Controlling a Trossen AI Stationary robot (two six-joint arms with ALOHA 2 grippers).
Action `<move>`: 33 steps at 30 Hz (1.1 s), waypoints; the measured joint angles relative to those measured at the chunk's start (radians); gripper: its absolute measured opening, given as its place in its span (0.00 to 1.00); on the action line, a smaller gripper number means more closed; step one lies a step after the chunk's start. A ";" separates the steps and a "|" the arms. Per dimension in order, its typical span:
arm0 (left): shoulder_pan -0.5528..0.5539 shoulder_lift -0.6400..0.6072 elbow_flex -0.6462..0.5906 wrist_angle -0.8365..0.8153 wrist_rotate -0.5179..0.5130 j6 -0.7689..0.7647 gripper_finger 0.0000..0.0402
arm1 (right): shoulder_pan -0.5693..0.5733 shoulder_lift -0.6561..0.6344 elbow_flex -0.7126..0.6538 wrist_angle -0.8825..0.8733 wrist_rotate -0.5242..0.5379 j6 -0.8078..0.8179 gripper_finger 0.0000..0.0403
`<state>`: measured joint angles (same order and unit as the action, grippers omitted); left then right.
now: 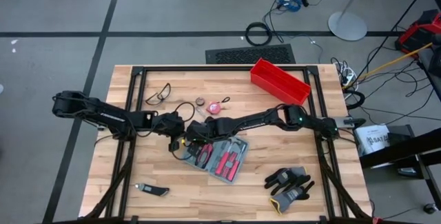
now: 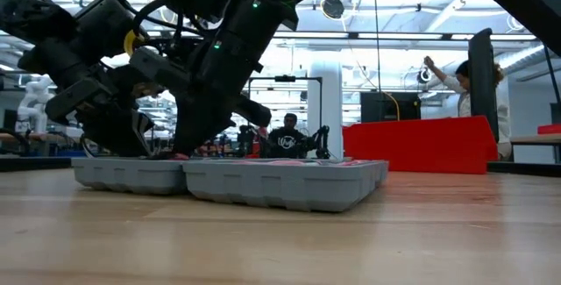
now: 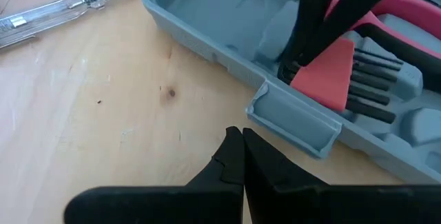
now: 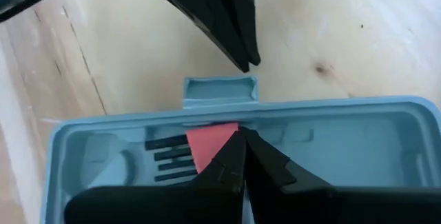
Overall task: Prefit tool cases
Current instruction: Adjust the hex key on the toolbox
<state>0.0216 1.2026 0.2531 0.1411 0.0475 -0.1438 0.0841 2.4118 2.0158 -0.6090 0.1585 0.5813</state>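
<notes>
Seating tools in the open tool case [image 1: 219, 156] lying mid-table. Pressing right gripper [image 4: 242, 141], jaws closed and empty, into a moulded slot; hovering left gripper [image 3: 241, 141], also closed, beside the latch [image 3: 293, 117]. Next: probably pressing the inserts flush.

One camera hangs overhead, looking straight down on the whole table [image 1: 138, 182] with floor around it. Another sits at tabletop level, close to the open case [image 2: 263, 184], facing level across the wood into the room behind, where a person [image 2: 465, 79] stands. Each wrist camera looks down from very near. The left one sees its own gripper [image 3: 238, 138] just outside the case's latch [image 3: 293, 120]. The right one sees its gripper [image 4: 241, 141] over the case interior. Both wrist views share that latch and the red tool piece [image 4: 207, 141], and each shows the other arm's fingers.
</notes>
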 joint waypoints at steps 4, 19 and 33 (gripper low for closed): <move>0.000 0.000 0.000 0.000 -0.009 0.002 0.00 | 0.005 -0.014 0.001 0.008 0.000 0.010 0.00; 0.000 0.000 0.000 -0.001 -0.024 0.002 0.00 | 0.018 0.024 0.008 -0.034 0.013 0.056 0.00; 0.000 0.000 0.000 -0.002 -0.026 0.003 0.00 | 0.046 -0.033 0.005 -0.077 0.120 0.096 0.00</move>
<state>0.0212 1.2026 0.2531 0.1390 0.0212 -0.1410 0.1301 2.3783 2.0205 -0.6857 0.2786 0.6773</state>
